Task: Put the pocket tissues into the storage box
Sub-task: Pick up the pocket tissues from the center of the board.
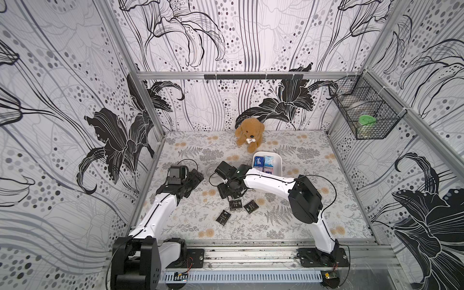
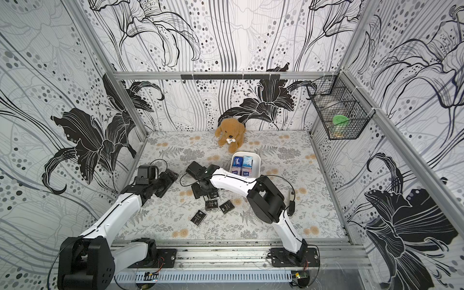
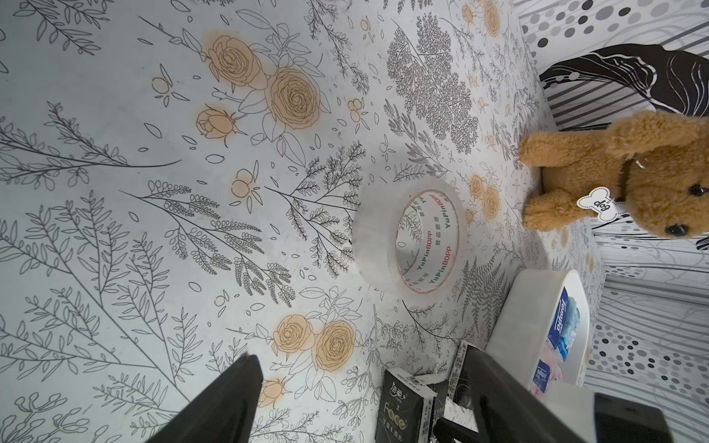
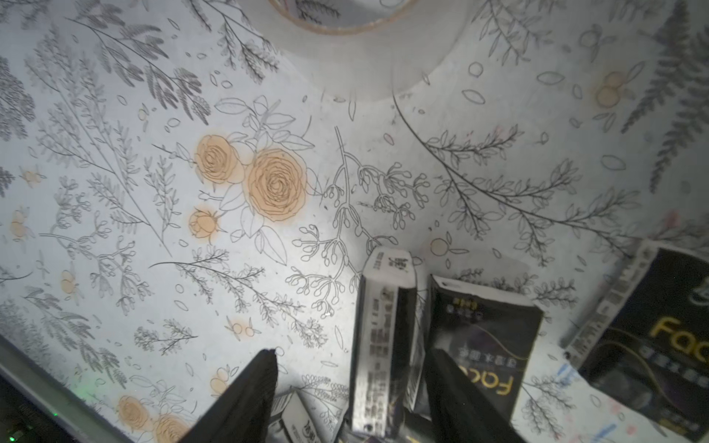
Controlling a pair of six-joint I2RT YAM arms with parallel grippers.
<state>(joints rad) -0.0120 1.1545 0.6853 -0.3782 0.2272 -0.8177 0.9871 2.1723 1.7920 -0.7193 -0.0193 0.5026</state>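
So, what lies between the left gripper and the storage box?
The clear tape roll and, past it, the right arm's black wrist; both top views show this.

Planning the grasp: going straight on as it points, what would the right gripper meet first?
Probably the black tissue packet standing on edge between the open jaws of the right gripper; depth is unclear.

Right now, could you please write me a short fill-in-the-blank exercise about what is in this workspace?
1. The pocket tissues not yet in the storage box are all ____ in colour.
2. The plush dog carries a white tag shaped like a ____.
3. The right gripper straddles an on-edge packet with its jaws ____.
4. The jar in the wire basket has a ____ lid.
Missing words: black; bone; open; green.
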